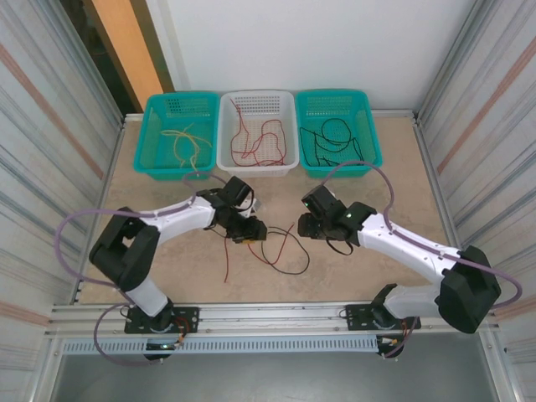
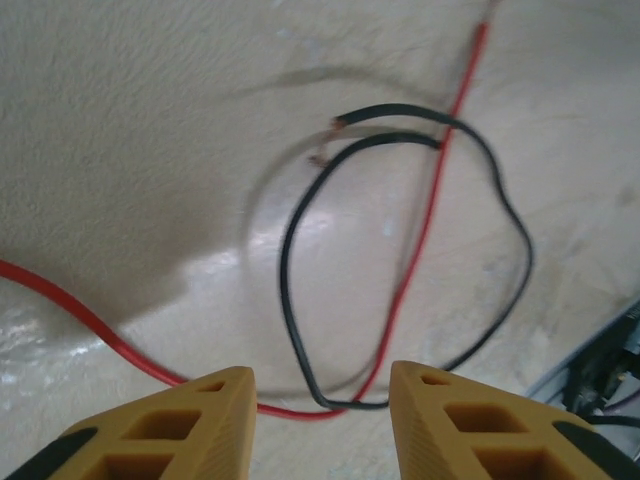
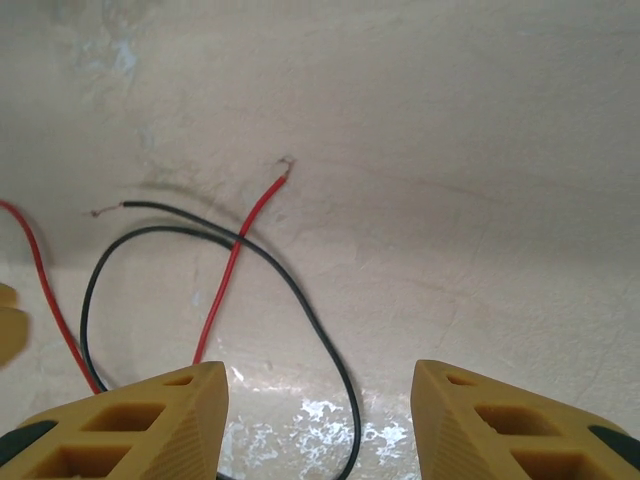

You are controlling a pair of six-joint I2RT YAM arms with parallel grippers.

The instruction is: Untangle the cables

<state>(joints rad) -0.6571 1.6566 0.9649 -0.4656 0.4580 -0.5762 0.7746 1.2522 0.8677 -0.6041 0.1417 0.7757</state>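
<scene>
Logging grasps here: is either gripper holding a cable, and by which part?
Nothing held. Left gripper and right gripper are both open over the red cable and black cable on the table.

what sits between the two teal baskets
A white basket, with a red cable lying in it; the top external view shows it.

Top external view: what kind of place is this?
Likely an enclosed robot test cell in a lab: corrugated metal walls on both sides, an aluminium mounting rail along the near edge, and a white sorting basket.
</scene>
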